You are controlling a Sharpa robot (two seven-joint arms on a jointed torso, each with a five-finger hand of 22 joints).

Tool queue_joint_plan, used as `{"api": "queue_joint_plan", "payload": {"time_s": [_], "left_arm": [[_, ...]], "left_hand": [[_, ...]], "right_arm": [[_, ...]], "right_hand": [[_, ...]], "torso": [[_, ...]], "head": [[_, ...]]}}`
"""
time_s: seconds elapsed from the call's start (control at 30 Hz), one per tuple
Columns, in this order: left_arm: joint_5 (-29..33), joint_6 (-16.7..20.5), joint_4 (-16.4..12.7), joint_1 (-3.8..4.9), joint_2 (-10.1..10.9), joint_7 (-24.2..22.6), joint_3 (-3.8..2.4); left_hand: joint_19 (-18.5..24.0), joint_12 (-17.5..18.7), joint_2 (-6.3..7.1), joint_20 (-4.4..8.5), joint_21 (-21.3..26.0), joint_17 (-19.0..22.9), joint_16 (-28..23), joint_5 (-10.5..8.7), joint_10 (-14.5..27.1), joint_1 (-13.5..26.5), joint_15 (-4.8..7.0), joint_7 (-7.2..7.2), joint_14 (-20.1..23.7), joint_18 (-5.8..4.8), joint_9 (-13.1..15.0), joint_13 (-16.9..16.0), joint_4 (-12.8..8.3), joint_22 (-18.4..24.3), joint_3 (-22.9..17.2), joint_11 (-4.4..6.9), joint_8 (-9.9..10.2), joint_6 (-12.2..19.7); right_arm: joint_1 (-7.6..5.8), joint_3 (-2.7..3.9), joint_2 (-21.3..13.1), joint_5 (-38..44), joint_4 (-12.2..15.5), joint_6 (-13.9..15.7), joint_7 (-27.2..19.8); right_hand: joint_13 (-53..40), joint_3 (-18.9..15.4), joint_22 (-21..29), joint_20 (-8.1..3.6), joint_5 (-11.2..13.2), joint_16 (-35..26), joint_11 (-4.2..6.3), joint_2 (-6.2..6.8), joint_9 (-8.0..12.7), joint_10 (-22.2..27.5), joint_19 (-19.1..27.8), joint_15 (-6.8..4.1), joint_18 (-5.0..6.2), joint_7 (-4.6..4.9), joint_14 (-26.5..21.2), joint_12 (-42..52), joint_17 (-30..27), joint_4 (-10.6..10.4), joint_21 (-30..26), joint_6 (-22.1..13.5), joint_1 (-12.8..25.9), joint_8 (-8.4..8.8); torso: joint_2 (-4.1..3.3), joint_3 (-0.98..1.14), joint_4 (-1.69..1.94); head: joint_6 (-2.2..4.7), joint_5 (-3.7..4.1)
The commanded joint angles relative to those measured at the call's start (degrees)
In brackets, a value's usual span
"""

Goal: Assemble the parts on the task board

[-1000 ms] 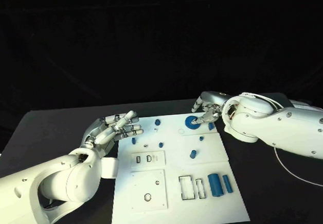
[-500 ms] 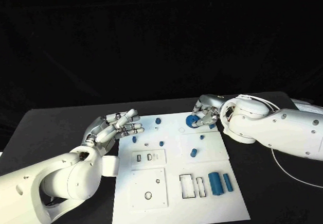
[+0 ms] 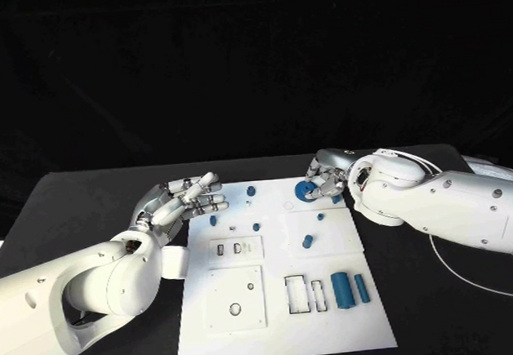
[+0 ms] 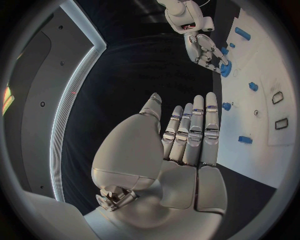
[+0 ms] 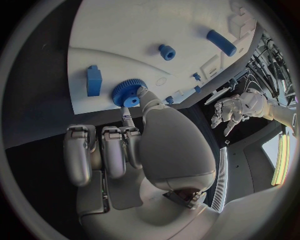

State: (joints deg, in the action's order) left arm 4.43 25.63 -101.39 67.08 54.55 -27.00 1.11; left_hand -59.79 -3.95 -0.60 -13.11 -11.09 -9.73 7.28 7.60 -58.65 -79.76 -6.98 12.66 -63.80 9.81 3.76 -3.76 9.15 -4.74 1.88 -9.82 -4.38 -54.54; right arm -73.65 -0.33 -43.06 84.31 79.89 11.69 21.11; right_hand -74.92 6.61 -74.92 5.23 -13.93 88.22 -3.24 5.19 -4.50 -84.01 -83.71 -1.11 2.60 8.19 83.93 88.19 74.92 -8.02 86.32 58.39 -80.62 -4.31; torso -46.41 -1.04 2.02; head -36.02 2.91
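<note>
Head view: the right hand [image 3: 324, 178] pinches the blue gear [image 3: 306, 192] at the far right corner of the task board [image 3: 285, 323]. The left hand [image 3: 182, 201] hovers empty, fingers spread, off the board's far left edge. Open board lies nearward of the gear.

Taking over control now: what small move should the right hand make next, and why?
Probably close tighter on the blue gear, lift it and carry it left. The right hand pinches it at the task board's far edge, apparently not yet over its seat. The left hand hovers open, clear.
</note>
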Motion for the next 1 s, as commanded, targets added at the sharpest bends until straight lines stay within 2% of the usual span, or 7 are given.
{"api": "queue_joint_plan", "payload": {"time_s": [0.03, 0.17, 0.33, 0.47, 0.73, 0.87, 1.0], "left_arm": [[-0.3, -1.2, -0.1, 0.07, 0.0, -0.3, -0.05], [-0.3, -1.2, -0.1, 0.07, 0.0, -0.3, -0.05], [-0.3, -1.2, -0.1, 0.07, 0.0, -0.3, -0.05], [-0.3, -1.1, -0.1, 0.07, 0.0, -0.4, -0.05], [-0.3, -1.0, 0.0, 0.07, -0.1, -0.4, -0.05], [-0.3, -1.1, 0.0, 0.07, -0.1, -0.4, -0.05], [-0.3, -1.1, 0.0, 0.07, -0.2, -0.4, -0.05]], "left_hand": [[-0.5, 0.2, -0.39, 0.03, 0.1, -0.1, -0.1, -0.15, 0.1, -0.4, -0.03, 0.01, -0.3, 0.70, 0.0, 0.1, -0.3, 0.1, 0.1, -0.08, 0.2, 0.1], [-0.5, 0.2, -0.39, 0.03, 0.1, -0.1, -0.1, -0.15, 0.1, -0.4, -0.03, 0.01, -0.3, 0.70, 0.0, 0.1, -0.3, 0.1, 0.1, -0.08, 0.2, 0.1], [-0.5, 0.2, -0.39, 0.03, 0.1, -0.1, -0.1, -0.15, 0.1, -0.4, -0.03, 0.01, -0.3, 0.70, 0.0, 0.1, -0.3, 0.1, 0.1, -0.08, 0.2, 0.1], [-0.7, 0.3, -0.43, 0.05, 0.1, -0.1, -0.2, -0.15, 0.1, -0.3, -0.02, 0.02, -0.4, 0.69, 0.0, 0.1, -0.4, 0.1, 0.2, -0.08, 0.3, 0.1], [-0.7, 0.3, -0.44, 0.05, 0.1, -0.1, -0.2, -0.15, 0.1, -0.3, -0.02, 0.02, -0.4, 0.69, 0.0, 0.1, -0.4, 0.1, 0.2, -0.08, 0.3, 0.1], [-0.7, 0.3, -0.44, 0.05, 0.1, -0.1, -0.2, -0.15, 0.1, -0.3, -0.02, 0.02, -0.4, 0.69, 0.0, 0.1, -0.4, 0.1, 0.2, -0.08, 0.3, 0.1], [-0.7, 0.3, -0.46, 0.06, 0.1, -0.1, -0.2, -0.16, 0.1, -0.3, -0.02, 0.01, -0.4, 0.68, 0.0, 0.1, -0.4, 0.1, 0.2, -0.08, 0.3, 0.1]], "right_arm": [[0.25, -0.17, 0.2, 2.3, -0.2, -0.9, 1.1], [0.38, -0.20, 0.3, 4.8, 0.2, 0.6, 1.0], [0.58, -0.21, 0.2, 8.0, 1.6, 4.7, 0.4], [0.68, -0.21, 0.0, 9.1, 3.5, 7.1, -0.8], [0.22, -0.19, 1.0, 8.9, 6.6, 9.2, -1.8], [0.01, -0.24, 2.9, 8.1, 6.7, 8.7, -2.1], [0.07, -0.48, 5.1, 8.5, 5.9, 8.4, -1.9]], "right_hand": [[-13.9, 1.5, -6.2, -0.15, 1.2, 0.3, 0.26, -1.31, -0.4, -5.2, -1.6, -0.04, -0.63, -0.36, 5.3, 0.5, 11.3, 0.8, 0.4, 1.6, -0.7, -0.82], [-14.8, 3.7, -6.4, -0.61, 2.6, 0.3, 1.03, -2.11, -0.9, -5.8, -1.7, -0.64, -0.67, -1.26, 5.3, 1.4, 11.4, 2.3, 0.5, 4.2, -2.0, -1.90], [-15.1, 5.5, -7.0, -1.36, 3.7, 0.4, 2.02, -2.69, -1.5, -6.0, -2.1, -1.46, -0.80, -2.39, 5.4, 1.8, 11.7, 3.6, 0.7, 6.8, -2.1, -3.11], [-15.1, 6.2, -7.6, -1.74, 3.4, 0.6, 2.36, -2.72, -1.6, -6.0, -2.4, -1.81, -0.94, -2.75, 5.5, 1.8, 12.1, 3.9, 0.9, 7.5, -1.2, -3.25], [-15.1, 6.5, -7.8, -1.97, 1.1, 0.6, 2.34, -1.30, -1.4, -6.0, -2.5, -1.86, -1.00, -2.65, 5.5, 1.8, 12.1, 3.6, 1.0, 7.2, 1.9, -2.32], [-15.1, 6.4, -7.9, -1.91, -0.5, 0.5, 2.19, -0.57, -1.3, -6.0, -2.5, -1.76, -1.00, -2.46, 5.4, 1.8, 11.9, 3.3, 1.0, 6.9, 3.4, -1.74], [-15.1, 6.4, -7.8, -1.89, -0.6, 0.5, 2.16, -0.52, -1.2, -6.0, -2.5, -1.72, -0.99, -2.42, 5.4, 1.8, 11.9, 3.2, 1.0, 6.8, 3.7, -1.62]], "torso": [[0.01, -0.01, 0.01], [0.01, 0.00, 0.08], [0.01, -0.01, 0.04], [0.04, -0.01, 0.05], [0.02, -0.07, 0.27], [-0.05, -0.22, 0.58], [-0.04, -0.21, 0.77]], "head": [[0.00, 0.00], [-0.01, 0.01], [0.02, 0.03], [0.09, 0.06], [0.31, 0.11], [0.29, 0.04], [0.13, -0.05]]}}
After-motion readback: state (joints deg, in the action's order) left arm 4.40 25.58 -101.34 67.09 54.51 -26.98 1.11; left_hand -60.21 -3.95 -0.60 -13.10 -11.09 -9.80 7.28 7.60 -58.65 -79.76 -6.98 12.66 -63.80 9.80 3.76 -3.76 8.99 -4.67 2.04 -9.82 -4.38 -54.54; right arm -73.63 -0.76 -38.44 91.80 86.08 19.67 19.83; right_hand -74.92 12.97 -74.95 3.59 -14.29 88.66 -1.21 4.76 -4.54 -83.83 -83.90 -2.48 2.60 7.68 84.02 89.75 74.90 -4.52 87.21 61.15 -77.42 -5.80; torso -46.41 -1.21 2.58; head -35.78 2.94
